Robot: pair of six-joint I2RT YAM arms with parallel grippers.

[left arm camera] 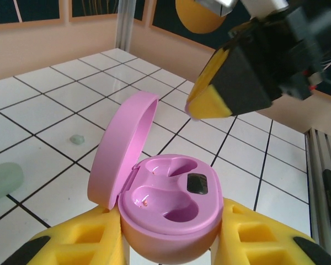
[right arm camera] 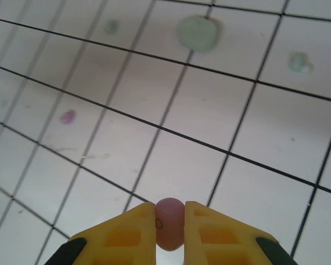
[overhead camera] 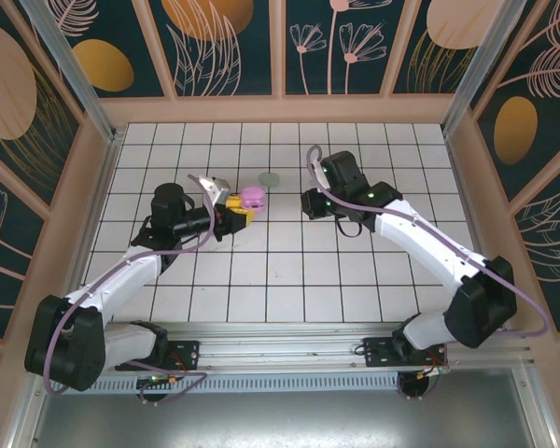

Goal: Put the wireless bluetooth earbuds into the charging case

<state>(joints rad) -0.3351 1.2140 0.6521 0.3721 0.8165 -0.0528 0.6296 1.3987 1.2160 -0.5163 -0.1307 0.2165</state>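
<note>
left claw (left arm camera: 171, 243) clamped on the open pink charging case (left arm camera: 174, 212), lid (left arm camera: 121, 146) tipped up, right claw (right arm camera: 170, 231) pinching 1 pink earbud (right arm camera: 170, 218) over the tiled worktop (right arm camera: 254, 138), another pink earbud (right arm camera: 68, 116) and 2 mint earbuds (right arm camera: 298, 61) loose on the tiles, mint case (right arm camera: 197, 33) close by

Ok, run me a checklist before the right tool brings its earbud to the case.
1. Pink earbud pinched in the right tool: ok.
2. Pink case clamped in the left tool: ok.
3. Lid open: ok.
4. Both wells empty: ok.
5. Right tool lined up over a well: not ok. It hangs off to one side, apart from the case.
6. Earbud turned to fit the well: cannot tell.
</note>
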